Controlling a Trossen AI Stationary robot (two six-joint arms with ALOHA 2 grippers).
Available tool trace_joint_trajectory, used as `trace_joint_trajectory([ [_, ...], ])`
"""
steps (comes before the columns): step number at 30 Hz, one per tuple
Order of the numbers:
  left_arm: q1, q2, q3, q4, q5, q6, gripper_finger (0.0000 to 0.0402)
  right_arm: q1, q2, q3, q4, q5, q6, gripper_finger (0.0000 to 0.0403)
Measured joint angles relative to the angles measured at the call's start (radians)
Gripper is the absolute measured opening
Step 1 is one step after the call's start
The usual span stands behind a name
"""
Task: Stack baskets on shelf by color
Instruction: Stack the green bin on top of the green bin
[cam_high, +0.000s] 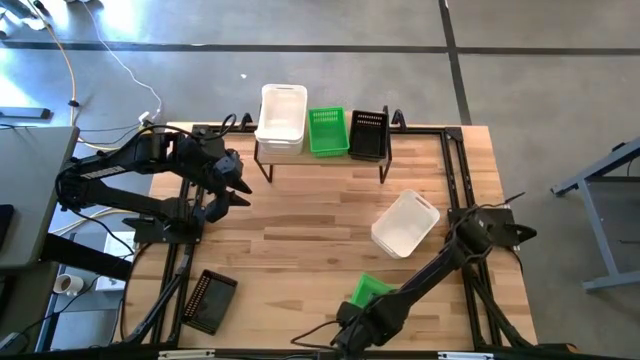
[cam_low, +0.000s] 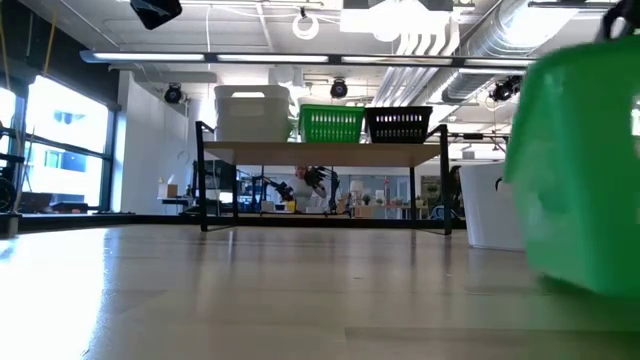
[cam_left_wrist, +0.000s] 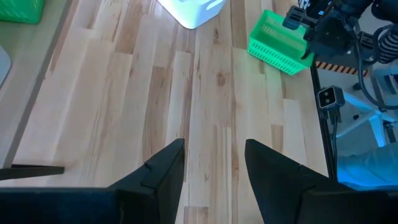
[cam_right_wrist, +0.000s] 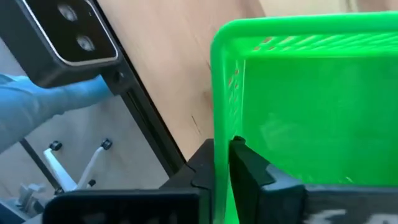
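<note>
- Standing at the upper middle of the high view: the shelf (cam_high: 320, 160), carrying a white stack (cam_high: 282, 122), a green basket (cam_high: 328, 131) and a black basket (cam_high: 367, 134) side by side, left to right.
- Showing in the low view as the same row — white (cam_low: 252, 113), green (cam_low: 332, 124), black (cam_low: 399, 124) — on the plank, at the centre of the frame.
- Lying tilted right of centre in the high view, on the bare surface (cam_high: 290, 250): a loose white basket (cam_high: 405, 223), well apart from the shelf.
- Sitting at the lower left of the high view, near the surface's edge: another black basket (cam_high: 207, 300), away from both arms.
- Gripping at the lower middle of the high view: the right claw (cam_high: 352, 318), pinched narrow on the rim of a loose green basket (cam_high: 368, 292); in the right wrist view, fingers (cam_right_wrist: 249, 171) clamping the green wall (cam_right_wrist: 323, 112) from both sides.
- Filling the right edge of the low view: that same green basket (cam_low: 580, 160), close to the lens, with the loose white one (cam_low: 492, 205) just behind it.
- Hovering at the left of the high view, above the surface: the left claw (cam_high: 232, 190), fingers (cam_left_wrist: 165, 171) spread fairly wide and holding nothing — only bare wood between them in the left wrist view.
</note>
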Motion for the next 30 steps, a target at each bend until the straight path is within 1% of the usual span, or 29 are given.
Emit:
trace_joint_trajectory([
  [4,0.0,0.0,0.0,0.0,0.0,0.0,0.0158,-0.02,-0.044,0.0,-0.008,0.021,-0.032,0.0004],
  [13,0.0,0.0,0.0,0.0,0.0,0.0,0.0158,-0.105,-0.155,0.0,-0.007,0.094,-0.144,0.0],
  [21,0.0,0.0,0.0,0.0,0.0,0.0,0.0158,-0.232,-0.248,0.0,-0.011,0.132,-0.349,0.0],
  [30,0.0,0.0,0.0,0.0,0.0,0.0,0.0158,-0.406,-0.366,0.0,-0.01,0.134,-0.611,0.0],
])
